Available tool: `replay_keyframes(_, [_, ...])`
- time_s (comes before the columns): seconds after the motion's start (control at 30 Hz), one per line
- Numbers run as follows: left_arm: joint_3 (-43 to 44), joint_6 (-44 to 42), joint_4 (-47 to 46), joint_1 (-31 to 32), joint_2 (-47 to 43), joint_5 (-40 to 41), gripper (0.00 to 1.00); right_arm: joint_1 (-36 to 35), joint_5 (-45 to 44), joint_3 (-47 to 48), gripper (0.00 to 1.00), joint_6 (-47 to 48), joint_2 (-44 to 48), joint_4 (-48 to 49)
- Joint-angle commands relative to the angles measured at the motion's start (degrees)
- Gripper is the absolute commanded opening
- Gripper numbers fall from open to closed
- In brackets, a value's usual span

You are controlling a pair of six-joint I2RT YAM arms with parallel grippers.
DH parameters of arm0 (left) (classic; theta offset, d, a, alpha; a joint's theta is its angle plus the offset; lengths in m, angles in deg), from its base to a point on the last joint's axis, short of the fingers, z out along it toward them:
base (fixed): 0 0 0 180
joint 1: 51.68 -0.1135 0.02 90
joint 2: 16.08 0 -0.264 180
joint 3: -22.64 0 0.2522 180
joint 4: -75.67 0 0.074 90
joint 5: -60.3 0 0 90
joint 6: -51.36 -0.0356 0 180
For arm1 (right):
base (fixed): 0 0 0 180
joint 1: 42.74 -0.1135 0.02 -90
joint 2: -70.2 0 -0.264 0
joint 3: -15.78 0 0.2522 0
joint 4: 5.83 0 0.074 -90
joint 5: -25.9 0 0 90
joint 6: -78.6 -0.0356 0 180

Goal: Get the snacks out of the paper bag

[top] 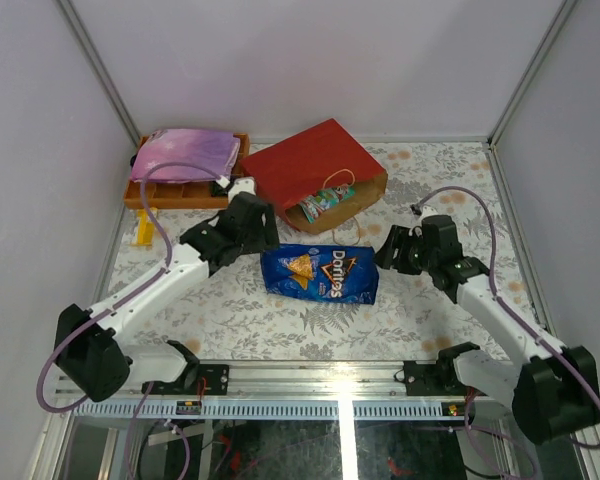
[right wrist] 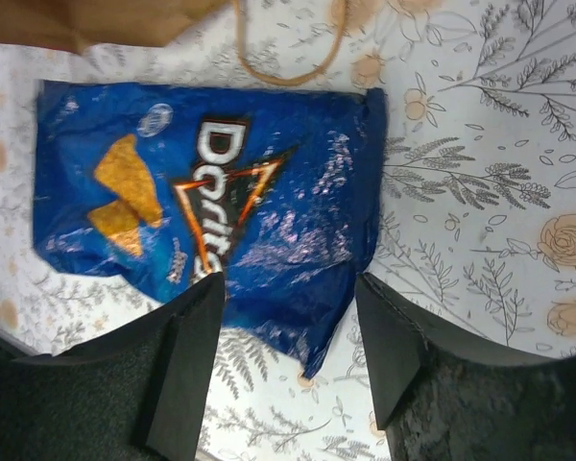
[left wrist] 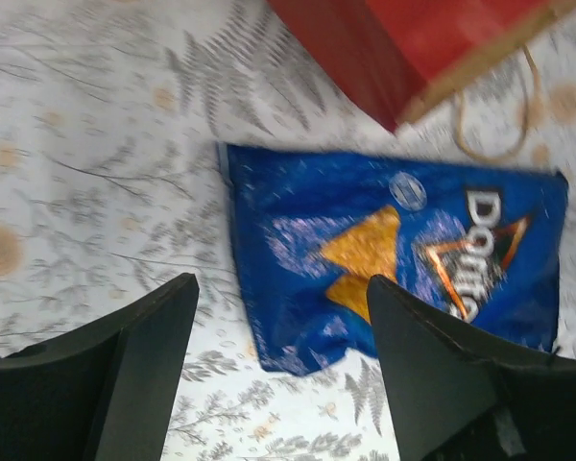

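Note:
The blue Doritos bag (top: 320, 273) lies flat on the floral table, just in front of the paper bag (top: 310, 165). The red paper bag is on its side with its brown mouth facing the near right. Small glossy packets (top: 325, 204) show in that mouth, beside a cord handle (top: 337, 182). My left gripper (left wrist: 281, 288) is open above the table, at the chip bag's (left wrist: 384, 259) left end and holding nothing. My right gripper (right wrist: 288, 288) is open too, over the bag's (right wrist: 211, 182) right end, its fingers apart from the foil.
An orange compartment tray (top: 145, 192) stands at the back left with a pink-purple starry pouch (top: 185, 152) on it. A small yellow piece (top: 143, 232) lies near the left wall. Pale enclosure walls border the table on three sides.

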Motion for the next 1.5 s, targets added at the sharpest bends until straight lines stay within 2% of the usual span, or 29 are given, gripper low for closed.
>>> replay_keyframes(0.0, [-4.8, 2.1, -8.0, 2.1, 0.5, -7.3, 0.70, -0.2, -2.5, -1.5, 0.66, -0.3, -8.7, 9.5])
replay_keyframes(0.13, [-9.1, 2.5, -7.9, 1.3, 0.7, -4.0, 0.75, 0.2, -5.4, -2.3, 0.66, 0.7, -14.6, 15.6])
replay_keyframes(0.23, [-12.5, 2.8, -8.3, -2.8, -0.7, -6.1, 0.76, 1.3, -5.1, -3.1, 0.61, 1.3, -18.6, 19.2])
replay_keyframes(0.33, [-16.4, 3.2, -10.7, -6.2, -1.3, -8.2, 0.77, 3.8, -1.5, -5.4, 0.55, -0.4, -21.4, 24.4])
replay_keyframes(0.5, [-21.6, 5.2, -18.2, -7.6, 1.9, -12.8, 0.76, 6.9, 5.4, -9.9, 0.50, -6.4, -26.5, 35.1])
replay_keyframes(0.67, [-22.0, 5.8, -24.8, -8.9, 5.3, -15.0, 0.74, 7.1, 7.3, -10.2, 0.46, -9.3, -31.6, 40.6])
replay_keyframes(0.9, [-21.6, 5.6, -28.7, -11.6, 8.6, -17.1, 0.71, 7.2, 10.2, -9.7, 0.39, -11.6, -38.0, 46.6])
replay_keyframes(1.03, [-21.9, 5.3, -30.7, -13.6, 9.6, -18.9, 0.69, 7.1, 11.5, -9.3, 0.31, -12.6, -40.4, 48.5])
replay_keyframes(1.1, [-22.1, 5.3, -32.2, -14.5, 10.1, -20.7, 0.64, 7.1, 11.8, -9.1, 0.23, -12.6, -40.3, 48.6])
replay_keyframes(1.13, [-22.0, 5.4, -32.7, -14.7, 10.3, -21.8, 0.56, 7.1, 12.0, -9.1, 0.19, -12.6, -40.0, 48.5])
replay_keyframes(1.23, [-21.9, 6.0, -33.6, -15.0, 9.4, -24.0, 0.10, 7.1, 12.1, -8.9, 0.05, -12.2, -36.8, 46.2])
replay_keyframes(1.27, [-22.0, 6.1, -33.5, -15.1, 8.4, -24.2, 0.01, 7.1, 12.0, -8.8, 0.01, -11.7, -34.9, 44.7])
replay_keyframes(1.47, [-20.9, 5.6, -28.5, -15.0, -1.8, -24.2, 0.00, 7.0, 9.4, -5.1, 0.00, -6.9, -17.7, 28.2])
